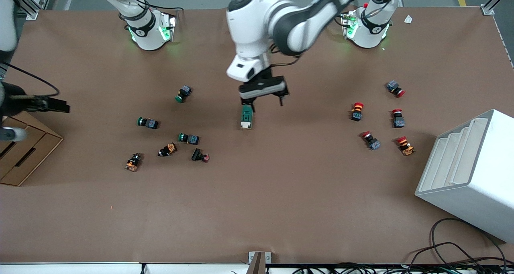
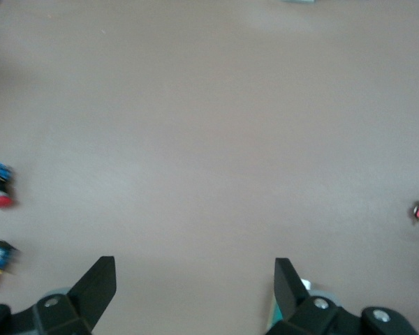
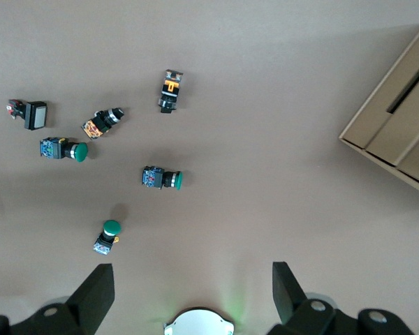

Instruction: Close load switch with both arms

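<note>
No brand name or legible writing could be made out on any item; only small dark marks were seen on the arm bases at the top of the front view.

At the left edge of the front view, a cardboard box (image 1: 20,153) was seen, and above it the right gripper (image 1: 54,104) was held in the air over the table's edge, its fingers (image 3: 98,293) spread wide apart with nothing between them. The right arm was moving there. A loose group of green (image 1: 147,123) and orange push buttons (image 1: 133,162) was scattered in the left-centre of the frame.

At the centre, the load switch (image 1: 246,117) lay on the brown table (image 1: 257,209), well apart from both button groups. The left gripper (image 1: 263,101) was well above the switch, its fingers (image 2: 98,283) spread, not touching the switch.

Toward the right, red-capped buttons (image 1: 357,111) were grouped, and a white tiered rack (image 1: 468,173) stood at the lower right edge. A broad bare stretch of table was left across the lower half of the frame.
</note>
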`<state>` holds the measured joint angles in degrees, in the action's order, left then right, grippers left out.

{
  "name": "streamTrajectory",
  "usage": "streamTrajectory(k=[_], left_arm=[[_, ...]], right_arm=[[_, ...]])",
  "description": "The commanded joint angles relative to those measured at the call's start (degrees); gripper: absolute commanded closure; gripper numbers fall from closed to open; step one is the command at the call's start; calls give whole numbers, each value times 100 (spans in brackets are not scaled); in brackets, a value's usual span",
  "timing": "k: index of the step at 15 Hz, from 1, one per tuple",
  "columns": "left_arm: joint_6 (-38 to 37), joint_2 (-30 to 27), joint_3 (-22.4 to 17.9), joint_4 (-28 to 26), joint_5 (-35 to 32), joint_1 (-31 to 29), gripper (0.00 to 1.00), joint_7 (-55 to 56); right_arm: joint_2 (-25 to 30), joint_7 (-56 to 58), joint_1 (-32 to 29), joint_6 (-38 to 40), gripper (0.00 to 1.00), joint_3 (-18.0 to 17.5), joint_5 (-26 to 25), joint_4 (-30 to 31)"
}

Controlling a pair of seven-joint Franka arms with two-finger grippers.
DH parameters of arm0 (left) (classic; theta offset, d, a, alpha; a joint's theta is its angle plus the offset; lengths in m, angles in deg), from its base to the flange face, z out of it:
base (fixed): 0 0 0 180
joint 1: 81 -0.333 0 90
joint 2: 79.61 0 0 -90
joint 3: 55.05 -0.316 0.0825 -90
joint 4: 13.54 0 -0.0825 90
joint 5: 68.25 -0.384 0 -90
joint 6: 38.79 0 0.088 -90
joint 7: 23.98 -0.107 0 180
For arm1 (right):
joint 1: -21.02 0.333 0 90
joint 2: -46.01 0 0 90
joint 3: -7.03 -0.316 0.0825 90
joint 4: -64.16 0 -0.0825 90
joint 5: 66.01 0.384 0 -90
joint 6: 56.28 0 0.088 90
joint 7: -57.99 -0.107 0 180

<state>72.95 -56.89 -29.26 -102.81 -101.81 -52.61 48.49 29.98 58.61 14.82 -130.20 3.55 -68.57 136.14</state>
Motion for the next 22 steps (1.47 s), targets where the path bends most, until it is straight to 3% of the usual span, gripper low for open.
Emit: streamTrajectory(k=[1, 5, 11, 14, 16, 19, 22], left_arm=[[-265, -478, 31, 83, 787, -718, 0, -1292], [-1136, -724, 40, 558, 1360, -1606, 0, -2377], [-1742, -1233, -73, 612, 1808, -2653, 0, -4492], [-1761, -1638, -897, 446, 2598, -2769, 0, -5820], [-1883, -1954, -1442, 253, 3003, -2760, 0, -6576], [-1998, -2472, -2050, -282, 3365, -2734, 0, -7228], [-2251, -2947, -2297, -715, 3365, -2524, 0, -7363]], right_arm=[[-67, 52, -198, 168, 0, -127, -52, -289], [-14, -18, -154, 519, 0, -197, 71, -289], [301, 0, 38, 327, 0, -127, 371, 25], [985, 8, 206, -313, 0, -100, 265, 955], [1469, 8, 433, -718, 0, 179, 256, 1659], [1752, 8, 514, -738, 0, 251, 265, 1881], [1980, 8, 540, -729, 0, 251, 265, 2004]])
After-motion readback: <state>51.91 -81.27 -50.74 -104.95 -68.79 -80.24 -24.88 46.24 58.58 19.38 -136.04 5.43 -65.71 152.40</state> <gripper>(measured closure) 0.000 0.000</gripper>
